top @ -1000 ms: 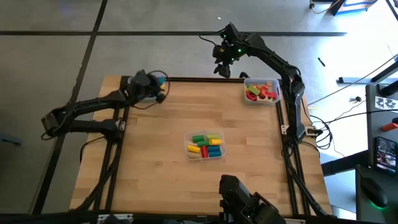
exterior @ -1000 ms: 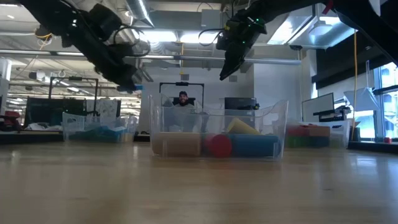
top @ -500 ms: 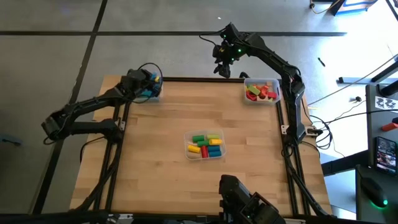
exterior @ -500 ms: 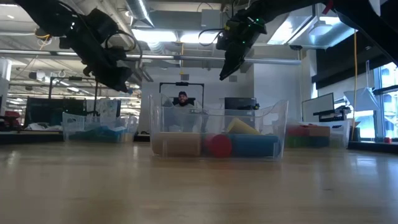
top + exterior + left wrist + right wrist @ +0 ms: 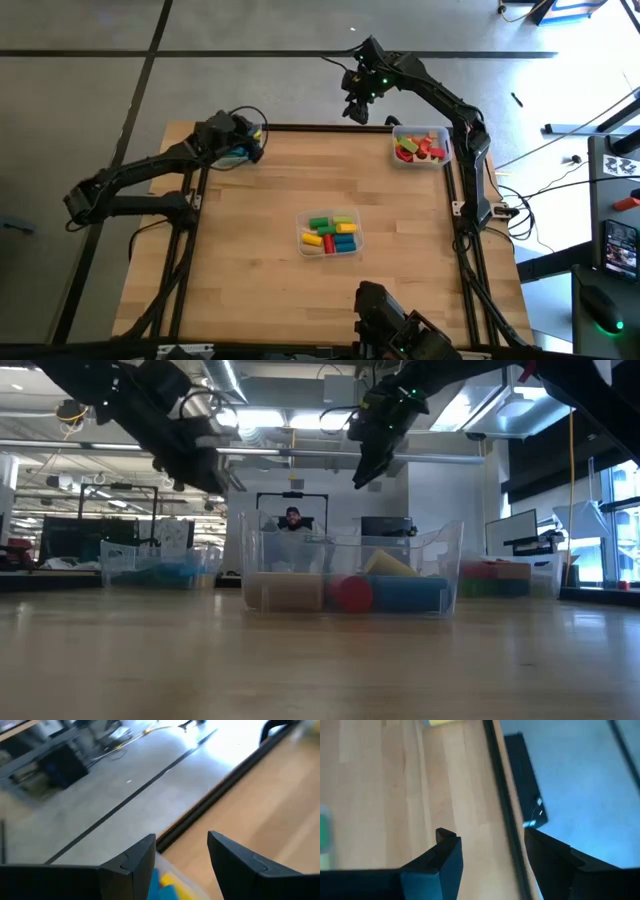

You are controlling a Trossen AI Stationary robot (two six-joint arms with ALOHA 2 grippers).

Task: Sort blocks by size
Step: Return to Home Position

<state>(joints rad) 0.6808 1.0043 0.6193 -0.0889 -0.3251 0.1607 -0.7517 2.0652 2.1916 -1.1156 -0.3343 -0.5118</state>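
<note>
L gripper point(image 5: 182, 857) up over far-left corner of table point(image 5: 250, 270), above far-left bin point(image 5: 243, 158). Fingers wide apart, nothing held. Blue and yellow blocks point(image 5: 164, 887) lie in that bin, just under the fingers. R gripper point(image 5: 492, 852) raised over table's far edge, near far-right bin point(image 5: 448, 150); fingers apart, empty. Red and green blocks point(image 5: 415, 150) in far-right bin. Centre bin point(image 5: 301, 240) holds mixed short blocks point(image 5: 330, 235): green, yellow, red, blue. Low view: person point(image 5: 291, 518) in room behind centre bin.
</note>
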